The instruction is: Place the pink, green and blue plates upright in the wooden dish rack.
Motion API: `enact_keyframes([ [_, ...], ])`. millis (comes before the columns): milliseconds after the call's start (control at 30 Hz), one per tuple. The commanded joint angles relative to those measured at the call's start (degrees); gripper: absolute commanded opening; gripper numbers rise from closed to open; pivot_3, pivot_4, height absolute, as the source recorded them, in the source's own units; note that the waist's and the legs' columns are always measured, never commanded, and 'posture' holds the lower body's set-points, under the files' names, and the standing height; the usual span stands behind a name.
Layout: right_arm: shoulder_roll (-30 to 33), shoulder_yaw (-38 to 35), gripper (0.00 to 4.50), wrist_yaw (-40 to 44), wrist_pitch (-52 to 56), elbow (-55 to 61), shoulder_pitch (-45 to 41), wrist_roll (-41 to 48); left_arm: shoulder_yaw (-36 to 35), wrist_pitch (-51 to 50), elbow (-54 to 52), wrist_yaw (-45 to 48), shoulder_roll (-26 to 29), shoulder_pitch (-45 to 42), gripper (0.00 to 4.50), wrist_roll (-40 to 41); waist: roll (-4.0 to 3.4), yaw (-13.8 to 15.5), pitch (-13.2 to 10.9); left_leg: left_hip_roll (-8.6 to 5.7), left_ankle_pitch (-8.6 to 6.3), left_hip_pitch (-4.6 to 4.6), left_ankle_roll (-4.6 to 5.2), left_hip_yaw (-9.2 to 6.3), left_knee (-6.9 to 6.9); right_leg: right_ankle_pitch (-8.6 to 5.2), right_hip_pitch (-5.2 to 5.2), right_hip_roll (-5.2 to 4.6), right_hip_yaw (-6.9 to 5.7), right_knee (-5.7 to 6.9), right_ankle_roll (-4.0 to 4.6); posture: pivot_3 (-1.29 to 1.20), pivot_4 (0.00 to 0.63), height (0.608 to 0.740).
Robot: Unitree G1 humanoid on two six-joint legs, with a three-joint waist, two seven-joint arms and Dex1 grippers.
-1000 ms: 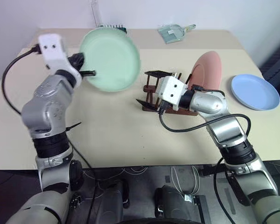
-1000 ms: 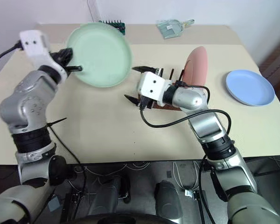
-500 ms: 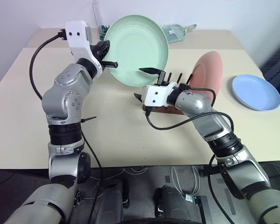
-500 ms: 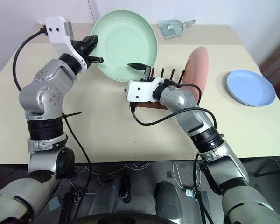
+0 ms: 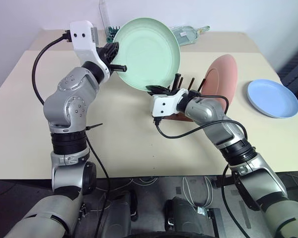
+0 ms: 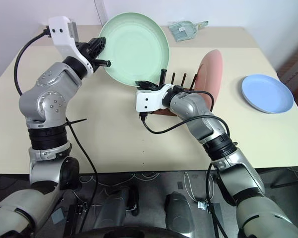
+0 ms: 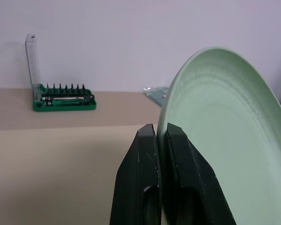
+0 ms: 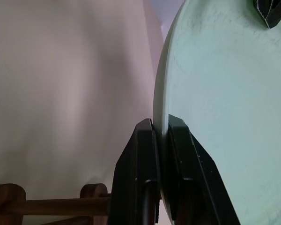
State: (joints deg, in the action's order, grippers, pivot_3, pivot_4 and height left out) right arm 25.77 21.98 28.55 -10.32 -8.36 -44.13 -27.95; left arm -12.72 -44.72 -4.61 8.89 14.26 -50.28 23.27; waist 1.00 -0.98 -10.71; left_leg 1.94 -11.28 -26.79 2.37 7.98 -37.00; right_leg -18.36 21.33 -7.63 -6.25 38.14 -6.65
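The green plate [image 5: 146,52] hangs tilted in the air above the table, just left of the wooden dish rack [image 5: 190,83]. My left gripper [image 5: 118,57] is shut on the plate's left rim; the left wrist view shows its fingers [image 7: 143,154] pinching the rim. My right gripper [image 5: 158,89] is shut on the plate's lower rim [image 8: 215,93], right beside the rack's end. The pink plate [image 5: 221,78] stands upright in the rack's right end. The blue plate [image 5: 271,97] lies flat on the table at the far right. My right arm hides much of the rack.
A green tool bit holder [image 7: 63,101] stands at the table's back edge, behind the green plate. A pale green packet [image 5: 186,33] lies at the back centre. Open tabletop [image 5: 124,139] stretches in front of the rack and to the left.
My left arm swung the green plate rightward to the rack, then held still. My right gripper, open before, moved to the plate's lower rim and shut on it.
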Motion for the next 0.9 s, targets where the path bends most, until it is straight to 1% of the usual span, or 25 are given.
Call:
enact_keyframes([
  [33,-0.2,-1.2,0.03,-1.0,-0.7,-0.2,-1.9,-0.4,-2.5,0.0,-2.3,-0.8,-1.2,-1.4,0.00,3.0,0.00,0.0,0.0,0.00,0.00,0.00,0.00,0.00,0.00,0.00,0.00,0.00,0.00,0.00,0.00,0.00,0.150,0.736],
  [67,-0.1,-1.3,0.03,-1.2,-0.9,-0.2,-1.9,-0.6,-3.3,0.0,-2.2,-1.1,-1.5,-1.4,0.00,3.7,0.00,0.0,0.0,0.00,0.00,0.00,0.00,0.00,0.00,0.00,0.00,0.00,0.00,0.00,0.00,0.00,0.150,0.736],
  [100,-0.1,-1.3,0.00,-1.3,-1.0,-0.3,-1.9,-0.7,-3.7,0.0,-2.2,-1.3,-1.7,-1.5,0.70,4.1,0.00,0.0,0.0,0.00,0.00,0.00,0.00,-0.01,0.00,0.00,0.00,0.00,0.00,0.00,0.00,0.00,0.150,0.736],
  [133,-0.1,-1.4,0.00,-1.5,-1.1,-0.3,-1.8,-0.8,-4.6,0.3,-2.2,-1.4,-2.0,-1.5,0.99,5.0,0.00,0.0,0.0,0.00,0.00,0.00,0.00,-0.01,0.00,0.00,-0.01,0.00,0.00,0.00,0.00,0.00,0.150,0.736],
  [233,-0.2,-1.6,0.00,-2.0,-1.2,-0.4,-1.7,-1.0,-9.0,2.5,-1.8,-4.0,-3.7,-2.7,2.65,8.3,0.00,0.0,0.0,0.00,0.00,0.01,0.00,-0.02,-0.01,0.00,-0.02,0.00,0.00,-0.01,0.00,0.00,0.150,0.736],
  [267,-0.1,-1.6,0.00,-2.1,-1.3,-0.5,-1.8,-1.0,-10.2,3.4,-1.1,-5.1,-3.8,-3.4,3.14,8.6,0.00,-0.1,0.0,0.00,0.00,0.01,0.00,-0.03,-0.01,0.00,-0.03,0.00,0.00,-0.01,0.00,0.00,0.150,0.736],
  [300,-0.1,-1.7,0.00,-2.2,-1.4,-0.5,-1.8,-1.1,-10.8,4.4,-0.5,-6.2,-3.6,-3.9,3.74,8.1,0.00,-0.1,0.0,0.01,0.00,0.01,0.00,-0.03,-0.01,0.00,-0.02,0.00,0.00,0.00,0.00,0.00,0.150,0.736],
  [333,0.0,-1.8,0.00,-2.4,-1.5,-0.5,-1.9,-1.1,-11.3,5.5,0.1,-7.0,-3.2,-4.2,4.18,7.6,0.00,0.0,0.0,0.02,0.00,0.01,0.00,-0.03,-0.01,0.00,-0.02,0.01,0.00,0.00,0.00,0.00,0.150,0.736],
  [367,0.0,-1.9,0.00,-2.4,-1.6,-0.4,-1.9,-1.0,-12.1,6.6,0.7,-7.7,-2.9,-4.4,4.46,7.4,0.00,0.0,0.0,0.01,0.01,0.01,0.00,-0.03,-0.01,0.00,-0.03,0.01,0.00,0.00,0.00,0.00,0.150,0.736],
  [500,0.4,-2.8,0.00,-2.5,-1.4,0.3,-2.0,-0.4,-14.1,10.2,2.7,-8.9,-1.3,-4.7,4.46,7.3,0.00,0.0,0.0,0.00,0.00,0.04,0.00,-0.03,0.00,0.00,-0.07,0.01,-0.01,-0.02,0.00,0.00,0.150,0.736],
  [600,0.1,-6.3,0.00,-1.4,0.5,3.4,-1.8,4.1,-15.1,11.4,5.4,-8.3,2.3,-3.7,4.46,6.5,0.00,0.0,0.0,0.00,0.00,0.03,0.00,-0.03,-0.01,0.00,-0.05,0.01,-0.01,-0.01,0.00,0.00,0.150,0.736],
  [633,-0.7,-8.9,0.00,-0.4,3.1,6.1,-1.5,8.2,-14.2,12.1,6.3,-6.3,4.5,-2.2,4.46,5.5,0.00,0.0,0.0,0.00,0.00,0.02,0.00,-0.03,0.00,0.00,-0.04,0.01,-0.01,-0.01,0.00,0.00,0.150,0.736],
  [733,-2.5,-16.6,0.00,4.4,14.3,17.3,0.9,22.7,-7.6,14.3,6.7,3.8,10.4,5.6,4.46,2.1,-0.04,-0.1,0.0,0.00,0.00,0.04,0.00,-0.01,0.08,0.00,-0.02,0.02,0.00,-0.01,0.00,0.00,0.150,0.736],
  [800,-3.7,-20.8,0.00,4.9,21.1,22.6,1.7,29.7,-5.6,15.8,6.7,8.3,11.8,9.0,4.46,2.2,-0.04,0.1,0.0,-0.01,0.00,0.08,0.00,-0.01,0.12,0.00,-0.06,0.03,-0.01,-0.02,0.00,0.00,0.150,0.736],
  [867,-4.8,-26.0,0.00,4.6,30.0,28.4,3.3,39.4,-3.1,18.4,6.4,14.0,12.8,12.8,4.46,1.8,-0.02,0.4,0.0,-0.01,0.00,0.04,0.00,-0.04,0.03,0.00,-0.08,0.03,-0.04,-0.02,0.00,0.00,0.150,0.736],
  [900,-5.0,-27.5,0.00,4.6,33.1,30.4,3.9,42.6,-2.3,19.5,6.3,15.8,13.1,13.9,4.46,1.5,-0.01,0.5,0.0,-0.01,-0.01,0.02,0.01,-0.06,0.00,0.00,-0.09,0.02,-0.07,-0.03,0.01,0.00,0.150,0.736],
])
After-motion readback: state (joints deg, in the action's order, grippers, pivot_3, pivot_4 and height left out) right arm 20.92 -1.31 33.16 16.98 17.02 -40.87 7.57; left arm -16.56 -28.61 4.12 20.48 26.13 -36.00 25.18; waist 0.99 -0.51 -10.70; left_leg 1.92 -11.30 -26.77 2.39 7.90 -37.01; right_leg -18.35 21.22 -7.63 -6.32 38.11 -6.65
